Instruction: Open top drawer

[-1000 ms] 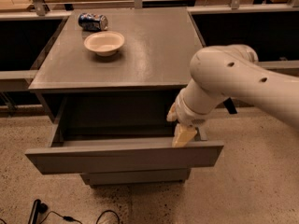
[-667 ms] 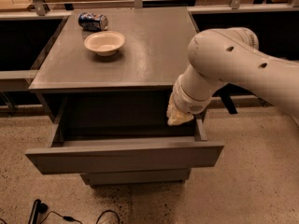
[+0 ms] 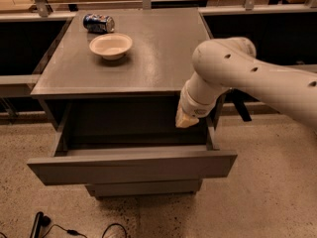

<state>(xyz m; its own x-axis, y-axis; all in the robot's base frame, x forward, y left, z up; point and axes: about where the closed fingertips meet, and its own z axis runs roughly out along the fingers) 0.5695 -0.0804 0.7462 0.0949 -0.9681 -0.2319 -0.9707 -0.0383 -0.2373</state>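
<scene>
The top drawer (image 3: 131, 166) of the dark grey cabinet stands pulled well out toward me, its flat handleless front panel facing the camera and its grey interior showing. My gripper (image 3: 184, 120) hangs from the white arm (image 3: 233, 68) above the drawer's right rear part, just under the cabinet top's front edge. It is raised clear of the front panel and touches nothing that I can see.
On the cabinet top (image 3: 148, 58) sit a cream bowl (image 3: 111, 45) and a blue can (image 3: 98, 23) lying on its side at the back left. A lower drawer front (image 3: 143, 187) shows beneath. Black cables (image 3: 54, 227) lie on the speckled floor at front left.
The gripper has moved back from the drawer's front panel to just under the cabinet top. The drawer stays pulled out.
</scene>
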